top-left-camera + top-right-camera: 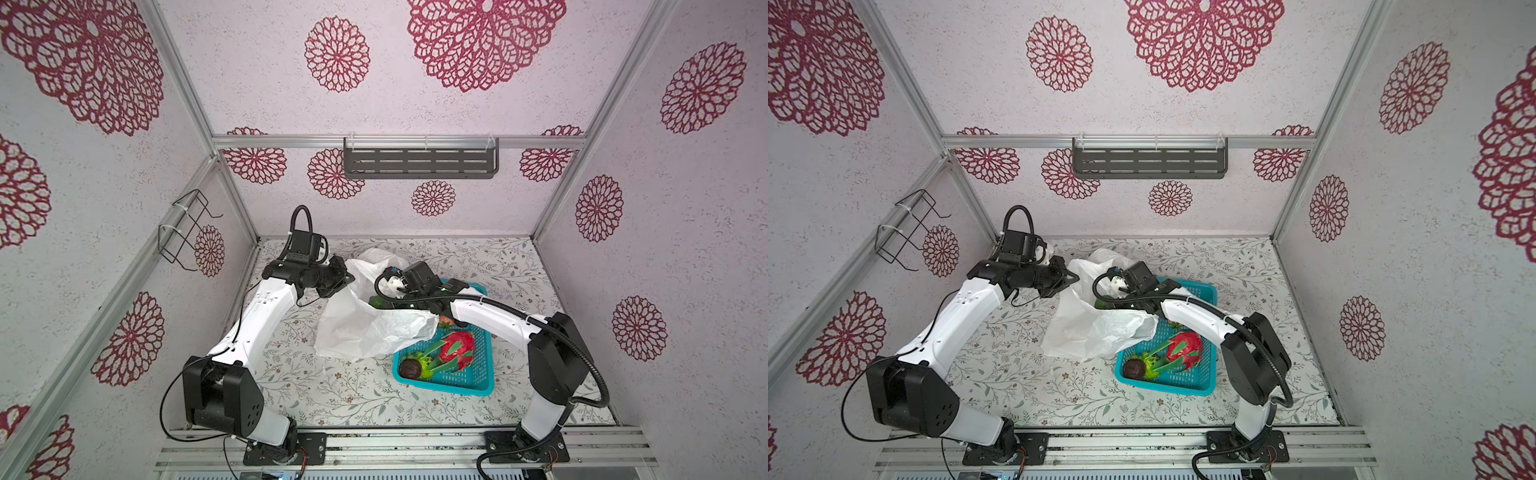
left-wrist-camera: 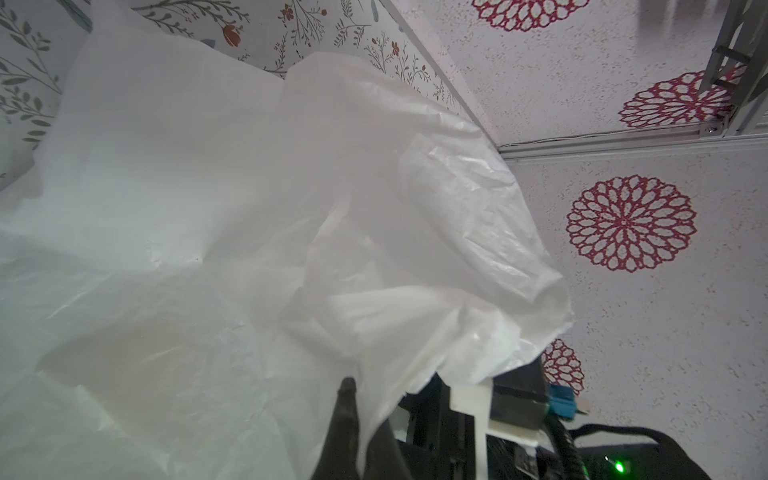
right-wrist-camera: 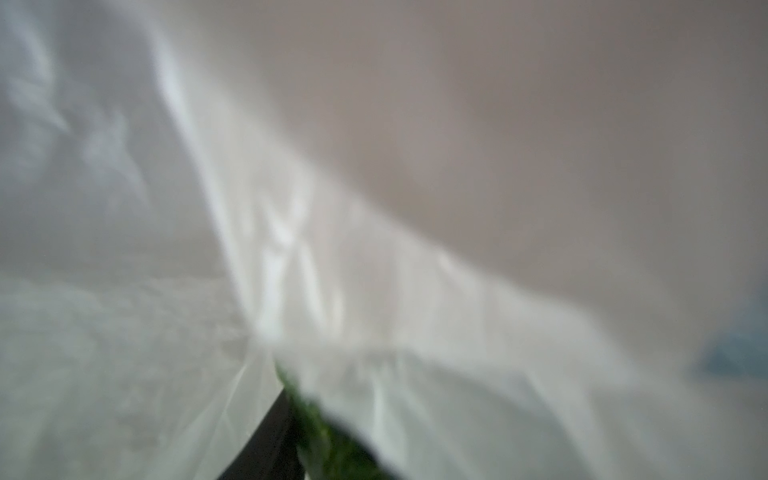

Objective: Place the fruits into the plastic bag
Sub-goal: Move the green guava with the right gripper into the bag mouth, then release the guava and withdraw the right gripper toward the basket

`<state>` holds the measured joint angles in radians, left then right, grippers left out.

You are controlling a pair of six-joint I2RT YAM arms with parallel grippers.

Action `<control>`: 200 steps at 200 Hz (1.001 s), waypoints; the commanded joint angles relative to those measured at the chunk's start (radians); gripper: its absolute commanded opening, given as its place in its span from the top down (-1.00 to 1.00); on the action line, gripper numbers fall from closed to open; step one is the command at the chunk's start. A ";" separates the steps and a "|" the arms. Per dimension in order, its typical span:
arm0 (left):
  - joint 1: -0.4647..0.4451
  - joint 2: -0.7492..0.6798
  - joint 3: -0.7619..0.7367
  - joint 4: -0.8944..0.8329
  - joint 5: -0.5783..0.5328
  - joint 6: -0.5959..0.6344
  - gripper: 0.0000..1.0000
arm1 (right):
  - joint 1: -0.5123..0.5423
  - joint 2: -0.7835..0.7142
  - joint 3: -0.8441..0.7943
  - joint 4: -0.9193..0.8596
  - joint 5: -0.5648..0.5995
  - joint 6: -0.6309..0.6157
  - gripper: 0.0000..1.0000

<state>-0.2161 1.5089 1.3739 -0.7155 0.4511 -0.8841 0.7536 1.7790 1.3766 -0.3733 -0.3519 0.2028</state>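
The plastic bag [image 1: 365,328] [image 1: 1092,328] lies crumpled on the floral table, its mouth raised at the back. My left gripper [image 1: 345,279] [image 2: 363,415] is shut on the bag's [image 2: 208,208] edge and holds it up. My right gripper [image 1: 386,303] [image 3: 311,432] reaches into the mouth, shut on a dark green avocado [image 1: 376,301] [image 1: 1100,303] [image 3: 326,436]; bag film [image 3: 374,208] fills that blurred view. The teal basket [image 1: 446,384] still holds a red dragon fruit [image 1: 457,347], a dark brown fruit [image 1: 409,368] and a red-orange fruit [image 1: 446,321].
The bag's lower corner drapes over the basket's near-left rim. A grey slotted shelf [image 1: 419,164] hangs on the back wall and a black wire rack [image 1: 187,228] on the left wall. An aluminium rail [image 1: 395,440] runs along the table's front.
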 commanded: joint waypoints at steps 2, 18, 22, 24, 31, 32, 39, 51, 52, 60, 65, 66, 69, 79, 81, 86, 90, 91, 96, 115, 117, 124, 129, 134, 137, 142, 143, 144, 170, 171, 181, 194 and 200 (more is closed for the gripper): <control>-0.004 -0.029 -0.016 0.016 -0.013 -0.003 1.00 | 0.004 -0.019 -0.004 -0.025 0.009 -0.025 -0.03; -0.003 -0.023 -0.015 0.017 -0.014 -0.002 1.00 | 0.004 -0.041 -0.019 -0.017 0.031 -0.024 -0.39; -0.003 -0.021 -0.016 0.017 -0.013 -0.003 1.00 | 0.003 -0.048 -0.021 -0.014 0.039 -0.025 -0.45; -0.003 -0.021 -0.016 0.016 -0.013 -0.003 1.00 | 0.004 -0.053 -0.022 -0.013 0.042 -0.026 -0.48; -0.003 -0.020 -0.015 0.019 -0.013 -0.002 1.00 | 0.004 -0.064 -0.024 -0.012 0.054 -0.026 -0.55; -0.003 -0.020 -0.016 0.019 -0.014 -0.002 1.00 | 0.004 -0.067 -0.024 -0.012 0.056 -0.026 -0.56; -0.003 -0.019 -0.015 0.018 -0.014 -0.003 1.00 | 0.004 -0.079 -0.023 -0.011 0.067 -0.029 -0.61; -0.003 -0.017 -0.015 0.020 -0.016 -0.003 1.00 | 0.003 -0.101 -0.020 -0.012 0.082 -0.036 -0.66; -0.003 -0.017 -0.015 0.020 -0.016 -0.002 1.00 | 0.003 -0.102 -0.020 -0.013 0.082 -0.038 -0.67; -0.003 -0.015 -0.015 0.020 -0.018 -0.002 1.00 | 0.001 -0.117 -0.013 -0.016 0.087 -0.043 -0.68; -0.003 -0.012 -0.016 0.020 -0.018 -0.002 1.00 | 0.000 -0.126 -0.009 -0.016 0.088 -0.045 -0.69; -0.003 -0.012 -0.016 0.020 -0.018 -0.001 1.00 | 0.000 -0.128 -0.008 -0.016 0.088 -0.045 -0.68; -0.003 -0.011 -0.016 0.020 -0.017 -0.002 1.00 | -0.002 -0.133 -0.006 -0.018 0.088 -0.046 -0.69; -0.003 -0.009 -0.018 0.019 -0.017 -0.003 1.00 | -0.005 -0.151 0.005 -0.024 0.090 -0.048 -0.69; -0.003 -0.009 -0.018 0.020 -0.018 -0.003 1.00 | -0.006 -0.154 0.006 -0.024 0.090 -0.047 -0.69; -0.003 -0.007 -0.018 0.020 -0.017 -0.003 1.00 | -0.009 -0.164 0.009 -0.026 0.092 -0.049 -0.69; -0.003 -0.008 -0.019 0.020 -0.017 -0.004 1.00 | -0.012 -0.171 0.013 -0.027 0.095 -0.049 -0.69; -0.003 -0.007 -0.020 0.020 -0.017 -0.003 1.00 | -0.012 -0.174 0.014 -0.026 0.097 -0.049 -0.69; -0.003 -0.007 -0.020 0.020 -0.018 -0.003 1.00 | -0.016 -0.183 0.015 -0.026 0.100 -0.049 -0.69; -0.004 -0.007 -0.024 0.020 -0.017 -0.003 1.00 | -0.042 -0.225 0.009 -0.020 0.109 -0.041 -0.69; -0.005 -0.008 -0.024 0.020 -0.017 -0.003 1.00 | -0.046 -0.229 0.007 -0.019 0.110 -0.040 -0.68; -0.005 -0.009 -0.025 0.020 -0.020 -0.003 1.00 | -0.059 -0.245 -0.002 -0.007 0.113 -0.031 -0.68; -0.005 -0.009 -0.026 0.020 -0.020 -0.003 1.00 | -0.070 -0.258 -0.013 0.002 0.111 -0.022 -0.68; -0.005 -0.009 -0.027 0.020 -0.021 -0.003 1.00 | -0.081 -0.272 -0.025 0.016 0.108 -0.013 -0.69; -0.005 -0.009 -0.027 0.020 -0.021 -0.001 1.00 | -0.090 -0.279 -0.032 0.025 0.107 -0.007 -0.68; -0.005 -0.009 -0.027 0.019 -0.021 -0.001 1.00 | -0.103 -0.293 -0.046 0.039 0.100 0.005 -0.68; -0.005 -0.009 -0.027 0.020 -0.022 -0.001 1.00 | -0.106 -0.295 -0.049 0.044 0.098 0.007 -0.68; -0.005 -0.009 -0.027 0.019 -0.022 -0.001 1.00 | -0.108 -0.296 -0.053 0.047 0.098 0.009 -0.68; -0.005 -0.008 -0.029 0.020 -0.022 -0.001 1.00 | -0.177 -0.363 -0.149 0.136 0.111 0.075 -0.70; -0.005 -0.008 -0.029 0.019 -0.022 -0.001 1.00 | -0.178 -0.366 -0.153 0.139 0.112 0.080 -0.70; -0.005 -0.006 -0.029 0.019 -0.024 -0.001 1.00 | -0.208 -0.387 -0.194 0.169 0.133 0.110 -0.71; -0.005 -0.007 -0.029 0.019 -0.022 -0.001 1.00 | -0.246 -0.413 -0.247 0.204 0.171 0.152 -0.71; -0.005 -0.007 -0.029 0.019 -0.023 -0.001 1.00 | -0.258 -0.422 -0.264 0.215 0.194 0.169 -0.71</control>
<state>-0.2180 1.5028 1.3552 -0.7155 0.4351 -0.8841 0.5438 1.4078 1.1763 -0.2478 -0.2375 0.2703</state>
